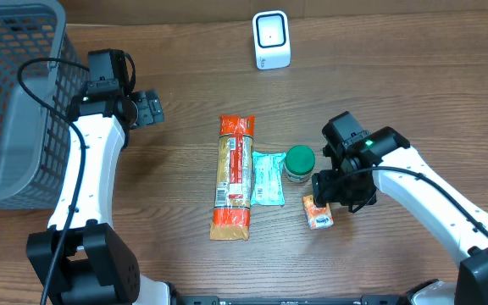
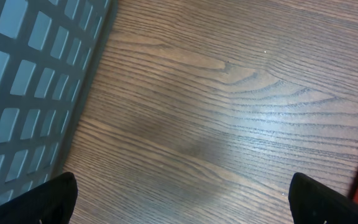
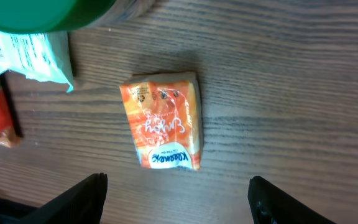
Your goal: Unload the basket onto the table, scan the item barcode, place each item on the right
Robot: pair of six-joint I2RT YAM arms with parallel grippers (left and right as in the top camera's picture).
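Wooden table (image 1: 193, 76) bears the orange packet (image 1: 318, 212), lying lengthwise front-to-back.

The orange packet (image 3: 165, 121) lies flat on the table (image 3: 291, 93) (claw (image 3: 178, 190) spread, not touching).

The left arm (image 1: 87, 178) runs up the tabletop's (image 1: 379, 76) left side, and the left gripper (image 1: 152, 108) faces right with its jaws spread wide. The right arm (image 1: 435, 199) bends in from the lower right corner. The right gripper (image 1: 335, 200) points down, its fingers (image 3: 82, 196) well apart.
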